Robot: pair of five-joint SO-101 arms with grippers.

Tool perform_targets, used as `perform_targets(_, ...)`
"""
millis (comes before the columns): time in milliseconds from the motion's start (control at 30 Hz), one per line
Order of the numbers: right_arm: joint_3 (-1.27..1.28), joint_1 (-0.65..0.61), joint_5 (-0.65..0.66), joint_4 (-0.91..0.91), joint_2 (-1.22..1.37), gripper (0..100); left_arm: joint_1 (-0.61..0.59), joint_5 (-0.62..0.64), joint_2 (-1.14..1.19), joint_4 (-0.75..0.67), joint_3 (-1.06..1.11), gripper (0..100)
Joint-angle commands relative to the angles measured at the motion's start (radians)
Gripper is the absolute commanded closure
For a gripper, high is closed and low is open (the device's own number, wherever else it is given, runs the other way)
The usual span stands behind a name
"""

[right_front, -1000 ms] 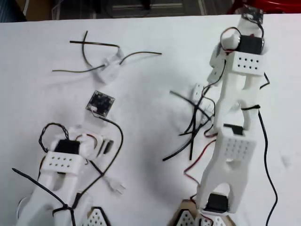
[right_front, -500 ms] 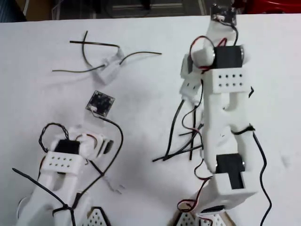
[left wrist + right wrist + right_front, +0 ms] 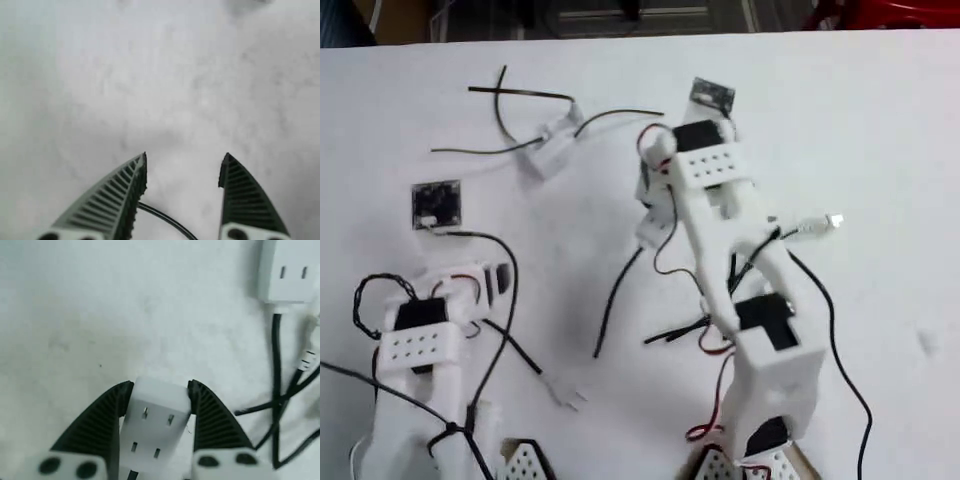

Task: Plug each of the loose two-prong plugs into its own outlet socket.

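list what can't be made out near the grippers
Right wrist view: white slotted outlet block in the right gripper, rear cut off by the frame edge.
Same view: second white outlet block, cropped by the edge.
Left wrist view: thin black cord by the left gripper, cropped likewise.

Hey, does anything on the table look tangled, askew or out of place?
Nothing looks damaged or spilled. The black cords beside the right arm cross in a loose tangle, and one two-prong plug lies unplugged beside the left arm. The right gripper grips an outlet socket.
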Motion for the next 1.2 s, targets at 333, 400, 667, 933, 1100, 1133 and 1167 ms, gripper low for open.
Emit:
perform_targets(333,-0.029,-0.076,-0.11,-0.168,0.206,77.2,-0.01,0.011,-0.028,-0.04,-0.021,77)
perform_targets(400,-0.04,-0.074,-0.11,-0.145,0.242,67.3,-0.01,0.011,-0.027,-0.04,-0.021,77)
perform_targets(667,-0.279,-0.033,-0.109,0.056,0.226,60.4,0.021,0.008,-0.022,-0.04,-0.021,77)
perform_targets(933,-0.793,0.14,0.04,0.326,0.058,60.4,0.021,0.008,-0.024,-0.035,-0.021,77)
perform_targets(1100,-0.83,0.248,0.252,0.334,-0.045,60.4,0.021,-0.006,-0.025,-0.032,-0.021,76)
perform_targets(1133,-0.798,0.271,0.279,0.337,-0.07,60.4,0.022,-0.021,-0.021,-0.04,-0.021,77)
perform_targets(1167,-0.758,0.295,0.299,0.338,-0.102,60.4,0.022,-0.028,-0.021,-0.043,-0.021,77)
